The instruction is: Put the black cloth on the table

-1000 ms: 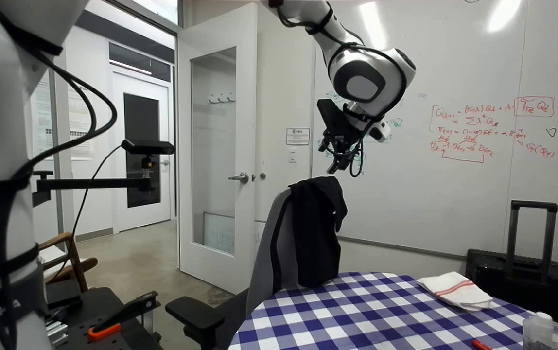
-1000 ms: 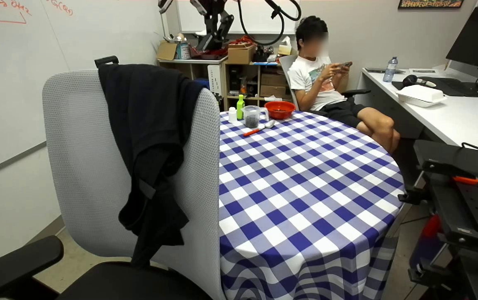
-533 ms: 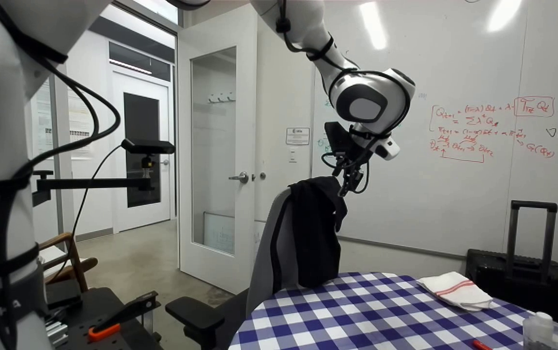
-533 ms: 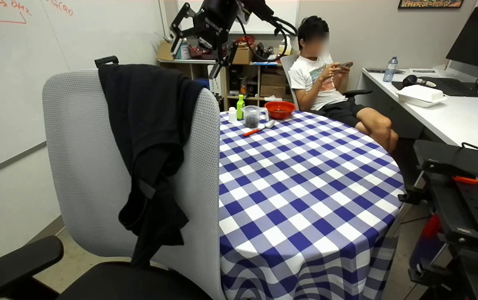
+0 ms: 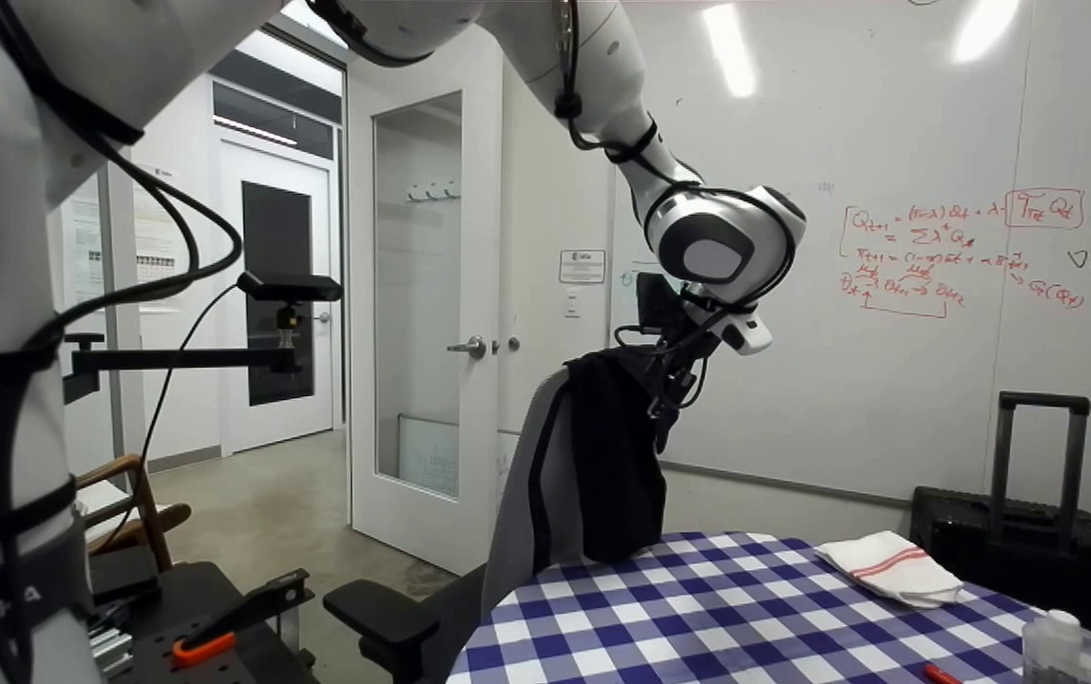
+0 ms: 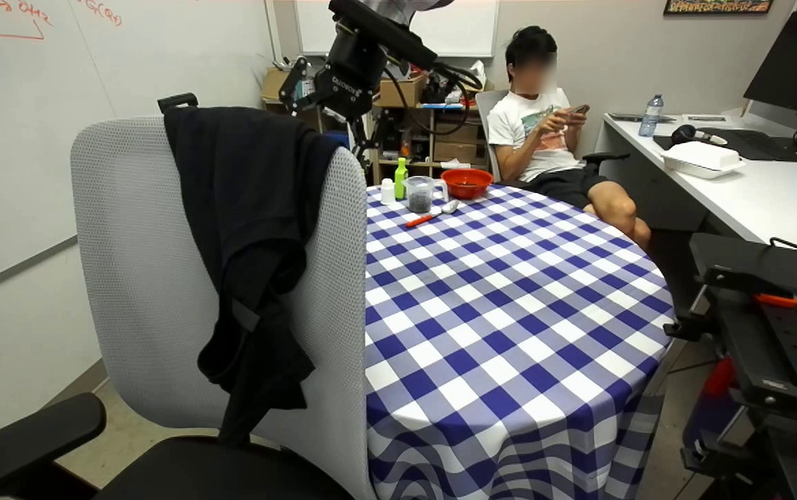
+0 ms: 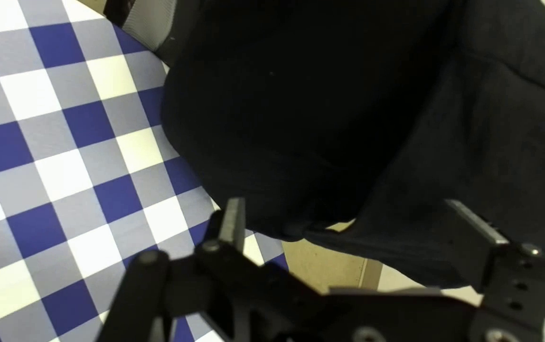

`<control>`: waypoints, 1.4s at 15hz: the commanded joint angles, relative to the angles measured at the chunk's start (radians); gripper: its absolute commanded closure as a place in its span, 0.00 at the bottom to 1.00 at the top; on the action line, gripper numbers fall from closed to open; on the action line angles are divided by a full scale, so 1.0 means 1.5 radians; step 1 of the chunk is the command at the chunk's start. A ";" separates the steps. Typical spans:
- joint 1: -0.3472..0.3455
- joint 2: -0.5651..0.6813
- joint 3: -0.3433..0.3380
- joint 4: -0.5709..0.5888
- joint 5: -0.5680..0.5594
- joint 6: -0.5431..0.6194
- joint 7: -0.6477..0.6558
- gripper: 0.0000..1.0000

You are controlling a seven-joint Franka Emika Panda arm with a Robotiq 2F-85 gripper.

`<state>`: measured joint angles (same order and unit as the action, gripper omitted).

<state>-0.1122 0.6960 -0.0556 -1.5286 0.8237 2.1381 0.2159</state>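
Gripper point(image 7: 343, 204) sits lower than before, spread, near black cloth point(image 6: 253, 201) by table point(image 6: 509, 298) edge. I judge this approach; next, straddle and pinch.

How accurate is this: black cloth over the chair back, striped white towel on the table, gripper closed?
One error: the gripper is open, fingers wide apart in the wrist view. Black cloth over the chair back, towel on the table: both right.

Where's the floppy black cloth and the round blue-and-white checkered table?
Floppy black cloth point(image 6: 256, 236): in an exterior view, hanging middle.
Round blue-and-white checkered table point(image 6: 506, 298): in an exterior view, tabletop middle.
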 commanded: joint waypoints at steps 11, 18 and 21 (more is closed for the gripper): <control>-0.025 0.143 0.073 0.217 0.045 -0.057 0.052 0.64; -0.008 0.085 0.029 0.186 -0.016 -0.031 0.012 1.00; -0.004 0.008 0.010 0.133 -0.094 -0.015 0.000 0.97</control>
<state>-0.1393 0.8370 -0.0033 -1.2318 0.7734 2.0895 0.2434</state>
